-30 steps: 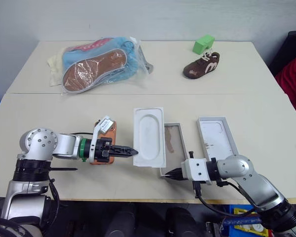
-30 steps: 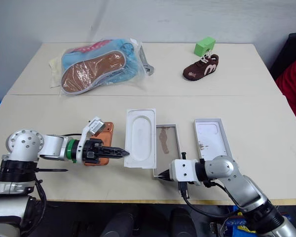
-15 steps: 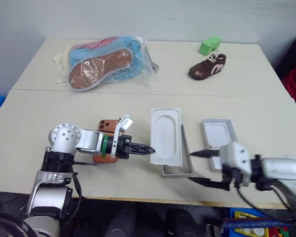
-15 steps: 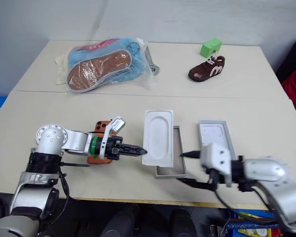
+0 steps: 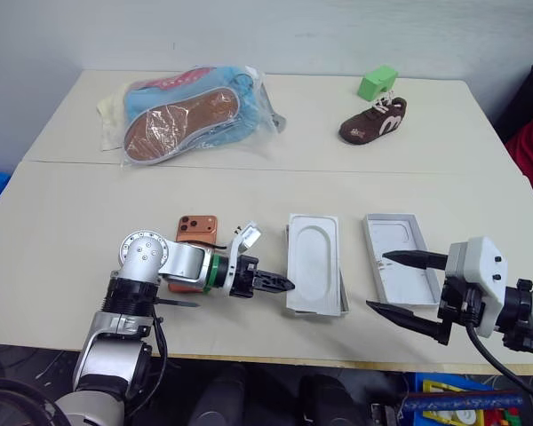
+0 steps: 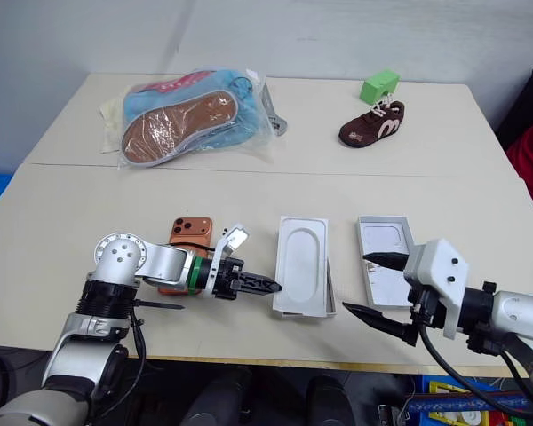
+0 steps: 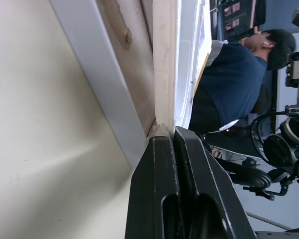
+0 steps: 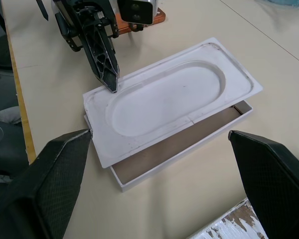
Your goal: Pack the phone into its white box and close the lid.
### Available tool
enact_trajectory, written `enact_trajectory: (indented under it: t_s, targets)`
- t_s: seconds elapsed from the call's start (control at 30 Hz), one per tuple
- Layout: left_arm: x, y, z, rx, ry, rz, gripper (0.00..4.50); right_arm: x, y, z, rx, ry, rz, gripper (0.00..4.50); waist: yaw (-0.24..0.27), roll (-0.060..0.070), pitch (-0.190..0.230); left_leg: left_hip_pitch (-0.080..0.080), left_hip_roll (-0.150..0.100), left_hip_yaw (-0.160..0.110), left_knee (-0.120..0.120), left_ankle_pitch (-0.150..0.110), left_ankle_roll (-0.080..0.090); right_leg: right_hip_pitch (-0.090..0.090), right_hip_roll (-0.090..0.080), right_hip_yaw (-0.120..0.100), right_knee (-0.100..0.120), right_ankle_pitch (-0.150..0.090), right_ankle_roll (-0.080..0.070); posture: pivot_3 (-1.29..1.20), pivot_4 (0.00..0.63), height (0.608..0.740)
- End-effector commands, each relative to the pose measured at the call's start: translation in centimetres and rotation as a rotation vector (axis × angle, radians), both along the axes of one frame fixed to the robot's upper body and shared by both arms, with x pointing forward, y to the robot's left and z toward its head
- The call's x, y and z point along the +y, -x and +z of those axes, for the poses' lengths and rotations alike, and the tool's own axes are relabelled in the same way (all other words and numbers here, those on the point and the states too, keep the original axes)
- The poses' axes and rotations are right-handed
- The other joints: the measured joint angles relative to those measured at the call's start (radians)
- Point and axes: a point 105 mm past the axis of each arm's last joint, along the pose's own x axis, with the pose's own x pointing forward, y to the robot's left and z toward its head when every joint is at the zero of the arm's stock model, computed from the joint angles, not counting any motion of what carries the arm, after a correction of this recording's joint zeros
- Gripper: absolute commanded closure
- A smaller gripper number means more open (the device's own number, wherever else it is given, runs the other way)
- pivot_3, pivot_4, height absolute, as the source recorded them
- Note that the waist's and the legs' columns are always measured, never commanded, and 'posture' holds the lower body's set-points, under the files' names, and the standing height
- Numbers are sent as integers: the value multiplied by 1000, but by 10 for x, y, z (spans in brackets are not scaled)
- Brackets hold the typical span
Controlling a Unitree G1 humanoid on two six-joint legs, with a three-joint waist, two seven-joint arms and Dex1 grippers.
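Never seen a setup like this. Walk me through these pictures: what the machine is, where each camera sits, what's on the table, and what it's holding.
It is a two-armed humanoid robot. Two pictures come from cameras in its head, looking down; the other two from cameras on each wrist. On the table lie an orange phone, a white box with a plastic insert lying over it, and the lid. Farther back are bagged shoes, a brown shoe and a green block. The left gripper, jaws shut, pinches the insert's edge. The right gripper hangs open, holding nothing.
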Motion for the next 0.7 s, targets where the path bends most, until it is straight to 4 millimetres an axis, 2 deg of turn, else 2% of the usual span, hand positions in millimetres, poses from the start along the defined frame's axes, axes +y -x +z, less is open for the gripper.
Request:
enact_trajectory:
  t_s: [0.03, 0.27, 0.43, 0.53, 0.6, 0.7]
  targets:
    - [-4, 3, 5, -18, 9, -18, 3507, 3, -1, 2, -21, -7, 14, 0, 0, 0, 0, 0, 0, 0, 0, 0, 0, 0, 0, 0, 0, 0, 0, 0, 150, 740]
    - [-6, -1, 20, -42, 83, -5, 1529, 5, -4, 0, -20, -7, 26, 0, 0, 0, 0, 0, 0, 0, 0, 0, 0, 0, 0, 0, 0, 0, 0, 0, 150, 740]
    - [7, 6, 40, -149, 112, -39, 96, 9, -7, -2, -23, 4, 51, 0, -3, -1, 0, 0, 0, 0, 0, 0, 0, 0, 1, 0, 0, 0, 0, 0, 150, 740]
    - [15, 15, 55, -254, 133, -84, 42, 13, -13, -3, -31, 14, 66, 0, -12, -1, 1, 0, 0, 1, 0, 0, 0, -1, 1, 1, 1, 0, 0, 0, 150, 740]
    - [24, 17, 64, -497, 95, -103, 42, 25, -20, -5, -36, 41, 99, 0, -16, -1, 1, 0, 0, 1, -1, 0, 0, -1, 0, 1, 0, 0, 0, 0, 150, 740]
    - [39, 16, 62, -852, 29, -187, 42, 43, -31, -7, -41, 63, 136, 0, -31, 0, 0, 0, 2, 5, -4, 0, -2, -2, 0, 3, -2, 1, -3, 0, 150, 740]
